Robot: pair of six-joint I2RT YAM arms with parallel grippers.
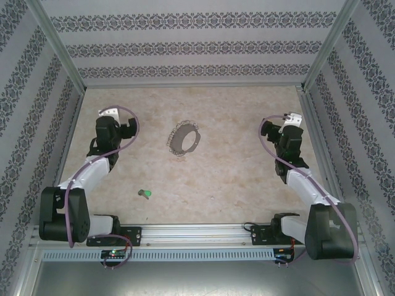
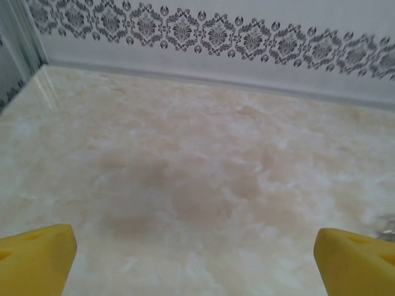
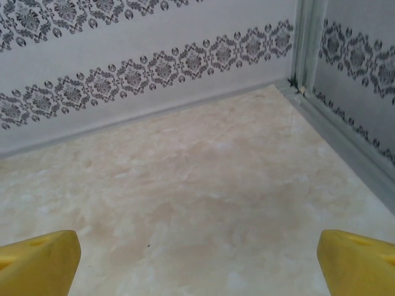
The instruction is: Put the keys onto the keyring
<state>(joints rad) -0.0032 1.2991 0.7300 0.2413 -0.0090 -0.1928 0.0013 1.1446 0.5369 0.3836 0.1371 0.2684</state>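
Observation:
The keyring (image 1: 184, 139), a large thin dark-grey ring fringed with tiny silvery bits, lies flat on the marbled table near its middle. One loose key (image 1: 146, 193) with a bright green head rests nearer the front, left of centre. My left gripper (image 1: 113, 117) hovers at the left, well apart from both ring and key. Its yellow fingertips (image 2: 37, 259) stand wide open over bare table, and the left gripper (image 2: 194, 262) holds nothing. My right gripper (image 1: 289, 120) is at the far right. It (image 3: 197, 265) is also open and empty, with yellow fingertips (image 3: 40, 262) spread wide.
Patterned walls (image 1: 197, 46) close in the table at the back and on both sides. An aluminium rail (image 1: 197, 234) runs along the front edge by the arm bases. A metal corner post (image 3: 305, 43) stands near the right gripper.

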